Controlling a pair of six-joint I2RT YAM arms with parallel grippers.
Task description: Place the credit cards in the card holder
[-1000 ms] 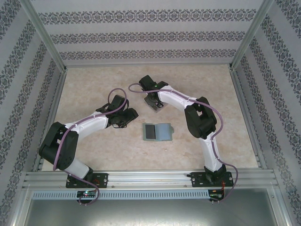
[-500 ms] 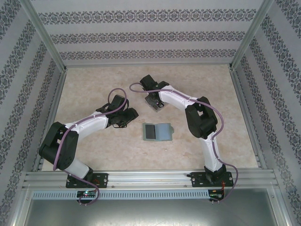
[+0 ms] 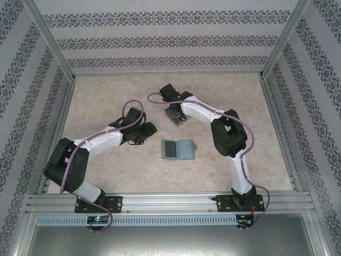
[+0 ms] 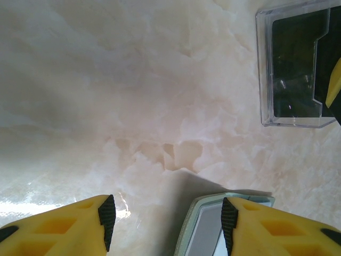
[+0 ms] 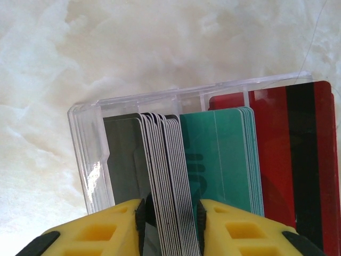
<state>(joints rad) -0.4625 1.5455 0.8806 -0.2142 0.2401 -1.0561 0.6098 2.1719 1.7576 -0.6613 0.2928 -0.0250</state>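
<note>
the wallet [image 3: 178,149] lies open and flat near the middle of the desk [image 3: 106,96], a little toward the near edge, its left half darker than its right. the left gripper [image 4: 168,224] hangs low just off the wallet's left side. its jaws are spread with only bare desk between them, and one finger sits over the wallet's corner. just behind the wallet, toward the far edge, stands the clear tray [image 5: 90,160], holding upright grey cards [image 5: 160,170], teal cards [image 5: 218,154] and red cards [image 5: 298,149] side by side. the right gripper [image 5: 170,224] is down at the tray, its jaws open with a bundle of the grey cards between them.
</note>
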